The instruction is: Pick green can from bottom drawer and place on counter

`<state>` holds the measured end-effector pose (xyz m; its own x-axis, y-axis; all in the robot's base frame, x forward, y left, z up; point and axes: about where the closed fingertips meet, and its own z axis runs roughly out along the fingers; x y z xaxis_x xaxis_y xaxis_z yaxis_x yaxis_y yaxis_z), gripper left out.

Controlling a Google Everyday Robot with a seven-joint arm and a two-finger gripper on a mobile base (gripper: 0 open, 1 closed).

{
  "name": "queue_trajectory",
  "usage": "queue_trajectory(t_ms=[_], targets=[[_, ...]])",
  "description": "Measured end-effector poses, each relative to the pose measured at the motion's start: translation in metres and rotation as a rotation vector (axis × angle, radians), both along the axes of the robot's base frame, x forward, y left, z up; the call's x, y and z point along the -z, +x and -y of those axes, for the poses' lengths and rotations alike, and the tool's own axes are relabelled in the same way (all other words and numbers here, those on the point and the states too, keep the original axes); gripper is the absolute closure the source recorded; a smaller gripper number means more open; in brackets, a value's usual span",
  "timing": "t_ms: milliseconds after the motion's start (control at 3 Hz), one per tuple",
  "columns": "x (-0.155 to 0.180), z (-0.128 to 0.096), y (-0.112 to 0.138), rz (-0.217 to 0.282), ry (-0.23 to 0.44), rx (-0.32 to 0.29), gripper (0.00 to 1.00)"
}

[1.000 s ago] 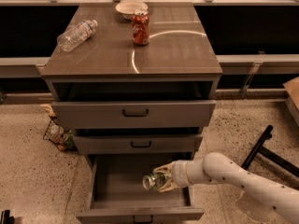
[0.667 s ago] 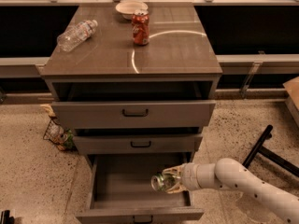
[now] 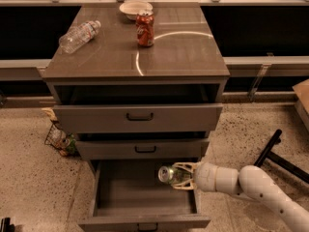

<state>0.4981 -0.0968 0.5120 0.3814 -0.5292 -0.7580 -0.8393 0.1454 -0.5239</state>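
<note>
The green can (image 3: 170, 174) lies sideways between the fingers of my gripper (image 3: 179, 176), silver end pointing left. The gripper is shut on it and holds it over the right side of the open bottom drawer (image 3: 108, 193), just below the middle drawer's front. My white arm (image 3: 251, 187) reaches in from the lower right. The counter (image 3: 178, 52), grey-brown with a pale curved reflection, is the cabinet's top, well above the gripper.
On the counter stand a red soda can (image 3: 145, 28), a white bowl (image 3: 135, 7) behind it and a clear plastic bottle (image 3: 78, 36) lying at the left. The two upper drawers (image 3: 139, 117) stick out slightly. A wire basket (image 3: 60, 139) sits on the floor at the left, a black stand leg (image 3: 270, 151) at the right.
The gripper with the green can has shifted a little to the right and up within the bottom drawer. Nothing on the counter has moved.
</note>
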Motion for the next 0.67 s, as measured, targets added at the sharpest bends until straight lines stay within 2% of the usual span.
queue_trajectory(t_ms=[333,667], targets=[[-0.059,0.028,0.009,0.015,0.179,0.106,1.00],[-0.115,0.053,0.015,0.001,0.362,0.171,1.00]])
